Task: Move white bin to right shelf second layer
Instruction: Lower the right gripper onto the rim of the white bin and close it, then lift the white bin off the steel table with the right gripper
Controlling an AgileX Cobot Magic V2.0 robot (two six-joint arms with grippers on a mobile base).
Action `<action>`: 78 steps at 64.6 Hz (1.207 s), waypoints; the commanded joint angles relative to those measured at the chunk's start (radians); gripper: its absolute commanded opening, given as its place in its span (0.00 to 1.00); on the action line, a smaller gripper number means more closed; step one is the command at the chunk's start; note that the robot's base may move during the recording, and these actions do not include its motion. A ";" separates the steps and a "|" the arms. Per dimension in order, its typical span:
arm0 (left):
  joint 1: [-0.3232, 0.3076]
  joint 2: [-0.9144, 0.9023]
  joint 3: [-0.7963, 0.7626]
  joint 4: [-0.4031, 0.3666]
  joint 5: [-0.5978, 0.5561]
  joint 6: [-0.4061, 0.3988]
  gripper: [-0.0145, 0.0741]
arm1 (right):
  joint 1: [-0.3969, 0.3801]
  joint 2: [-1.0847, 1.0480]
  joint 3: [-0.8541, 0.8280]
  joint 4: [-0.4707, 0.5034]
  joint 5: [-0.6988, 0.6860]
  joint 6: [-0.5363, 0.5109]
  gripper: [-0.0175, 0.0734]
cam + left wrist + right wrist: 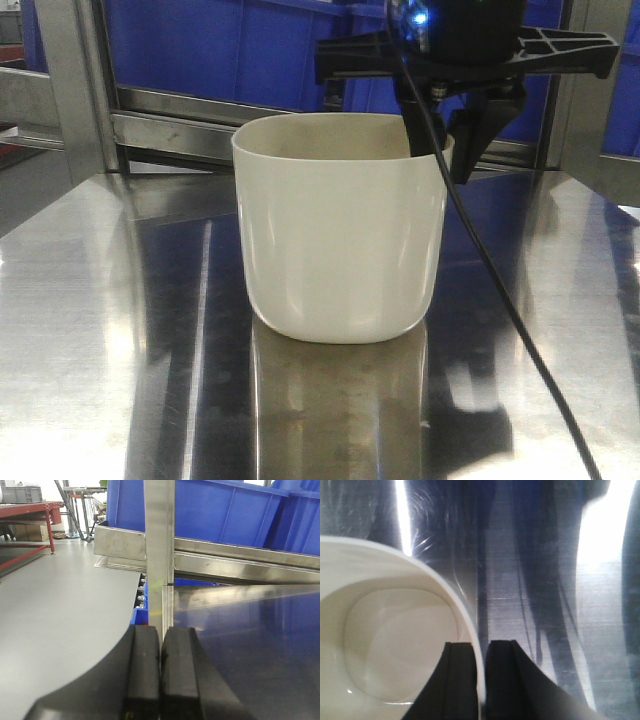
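- White bin (340, 240): R gripper (481, 650) pinches its wall, one finger inside, one outside. A rim grip suits a tub w/o handles.
- L gripper (161, 640): clenched on nothing, by worktop (90, 330) left edge, likely kept clear.
- White bin stands upright mid-worktop, not lifted.
- Front view shows its base on steel; R wrist view shows only the rim straddle.

There is one white bin (340, 230) on one steel bench (100, 330). Two claws are visible: the right claw (480, 652) at the bin's rim, and the left claw (161, 637). Behind the bin are at least two blue crates (225, 515). One black cable (480, 250) passes the bin's right side.
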 commanded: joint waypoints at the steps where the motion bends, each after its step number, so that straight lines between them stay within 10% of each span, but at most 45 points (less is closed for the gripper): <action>1: -0.004 -0.016 0.037 -0.006 -0.079 -0.005 0.26 | -0.003 -0.043 -0.011 -0.015 -0.035 -0.010 0.38; 27: -0.004 -0.016 0.037 -0.006 -0.079 -0.005 0.26 | -0.003 -0.095 -0.012 -0.034 -0.032 -0.020 0.25; 41: -0.004 -0.016 0.037 -0.006 -0.079 -0.005 0.26 | -0.055 -0.209 0.000 -0.046 -0.033 -0.246 0.25; 78: -0.004 -0.016 0.037 -0.006 -0.079 -0.005 0.26 | -0.553 -0.649 0.520 0.185 -0.414 -0.659 0.25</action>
